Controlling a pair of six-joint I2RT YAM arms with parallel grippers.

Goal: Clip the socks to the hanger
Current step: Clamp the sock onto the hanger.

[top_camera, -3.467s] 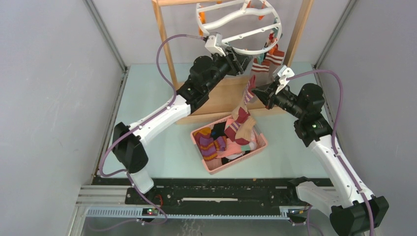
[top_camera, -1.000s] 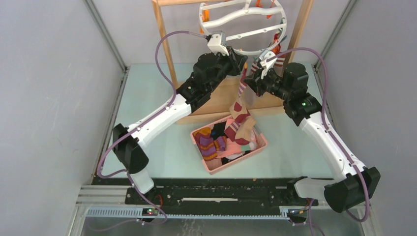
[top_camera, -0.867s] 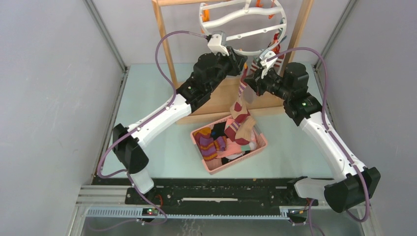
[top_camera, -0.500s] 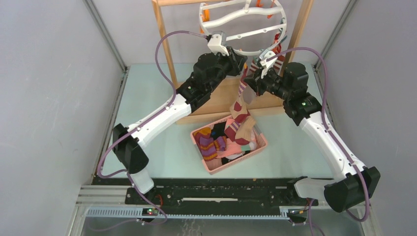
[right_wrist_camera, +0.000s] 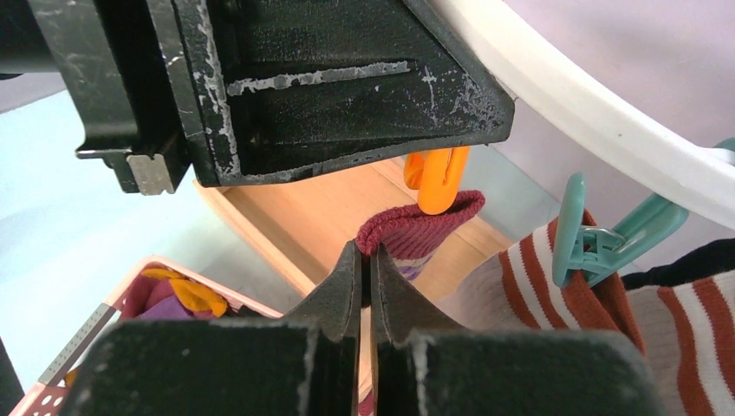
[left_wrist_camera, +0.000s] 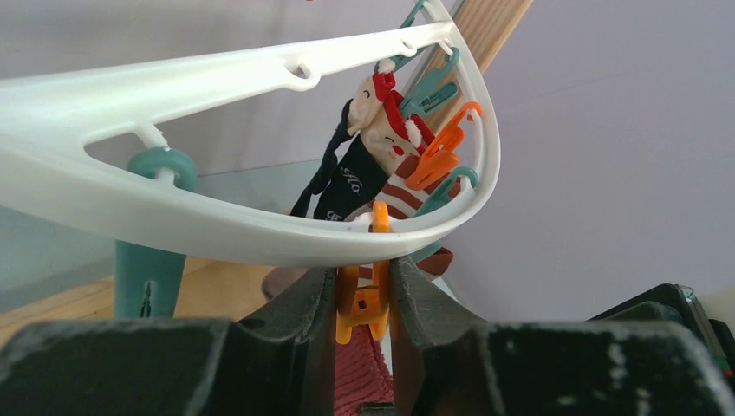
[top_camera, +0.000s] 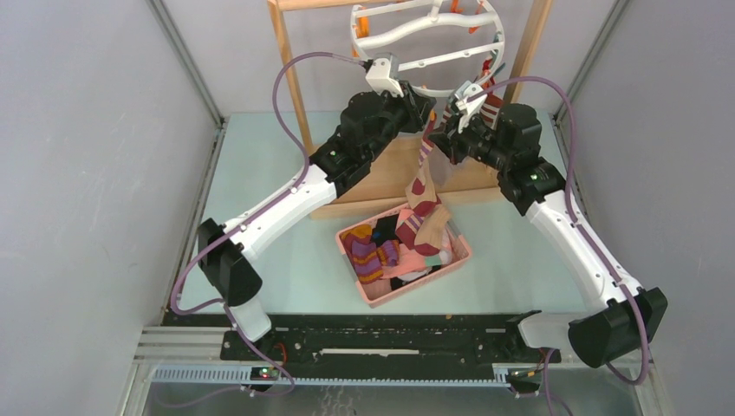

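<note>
The white ring hanger [top_camera: 425,52] hangs from the wooden rack; its rim [left_wrist_camera: 260,234] fills the left wrist view. My left gripper [left_wrist_camera: 362,299] is shut on an orange clip [left_wrist_camera: 364,303] under the rim, squeezing its handles. My right gripper [right_wrist_camera: 366,264] is shut on the cuff of a maroon sock [right_wrist_camera: 416,227], held up so the cuff sits at the orange clip's tip [right_wrist_camera: 436,184]. The sock [top_camera: 422,186] hangs down toward the basket. A navy sock [left_wrist_camera: 351,178] and a red-white striped sock [right_wrist_camera: 537,277] hang clipped on the hanger.
A pink basket [top_camera: 462,257] with several socks [top_camera: 371,251] sits on the table below the grippers. The wooden rack frame [top_camera: 290,78] and its base [top_camera: 390,169] stand behind. A teal clip [right_wrist_camera: 598,238] holds the striped sock. Grey walls close in both sides.
My right gripper has moved in a little with the maroon sock, at about the same height, next to my left gripper. The left arm barely moved.
</note>
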